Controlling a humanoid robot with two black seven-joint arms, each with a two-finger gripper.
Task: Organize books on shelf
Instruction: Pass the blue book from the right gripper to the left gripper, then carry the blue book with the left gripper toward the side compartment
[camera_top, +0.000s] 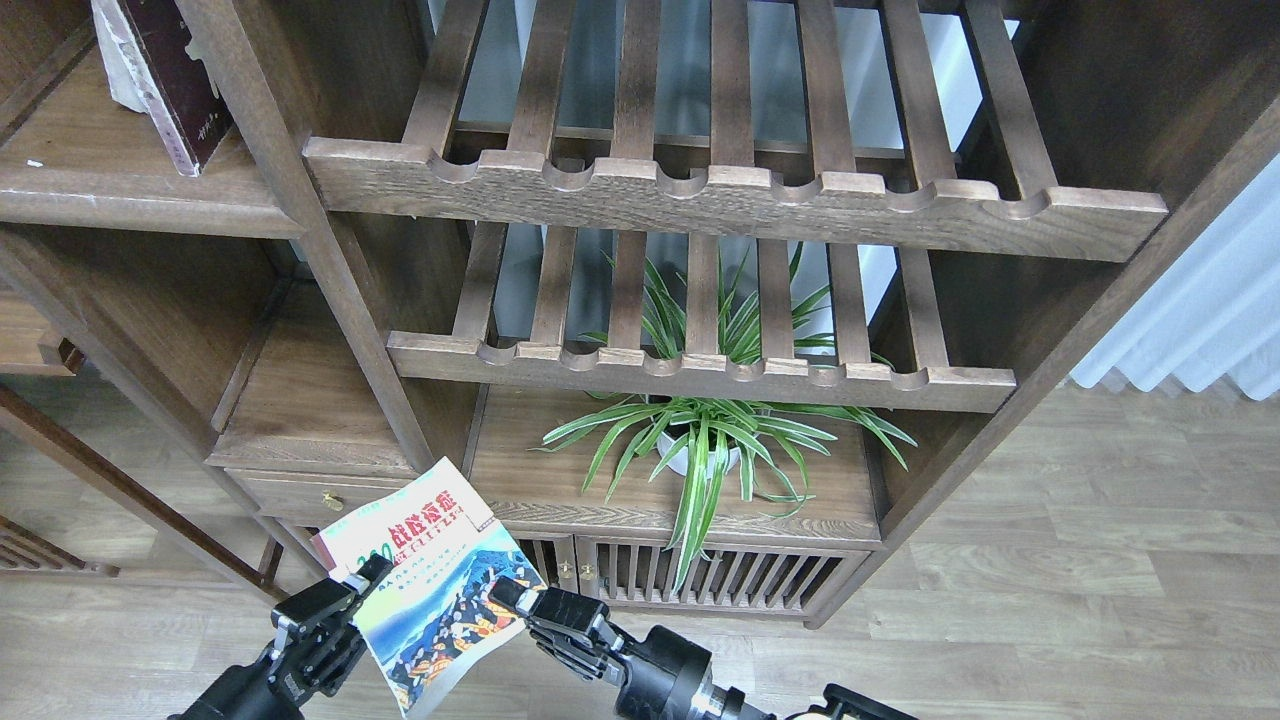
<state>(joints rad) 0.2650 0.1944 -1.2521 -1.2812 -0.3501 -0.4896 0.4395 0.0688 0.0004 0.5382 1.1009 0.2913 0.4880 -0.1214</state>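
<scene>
- The wooden shelving unit (330, 260) fills most of the head view, dark brown, standing on a pale plank floor (1080, 570).
- 2 slatted racks with scalloped front rails cross its middle bay: the upper rack (735, 195) and the lower rack (700, 372) beneath it.
- The shelf (120, 180), a plain flat board with a thick front edge and a tiny white speck near its left end, sits at upper left, beside the racks and apart from both grippers.
- A white curtain (1200, 320) hangs at the right edge.
- A spider plant (705, 440) in a white pot stands on the low cabinet top under the lower rack, its striped leaves spilling over the front.
- The colourful book (440, 580), with red Chinese characters on top and a crowd picture below, is held tilted in the air low in the view, in front of the cabinet, between the 2 grippers.
- The maroon book (175, 75) leans on the shelf at top left, with 1 paler book edge (112, 60) just behind it; no more of that one shows.
- The right gripper (515, 598) touches the colourful book's right edge; I cannot tell how its fingers stand.
- The left gripper (358, 588) is clamped on the colourful book's left edge, 1 finger lying over the cover.
</scene>
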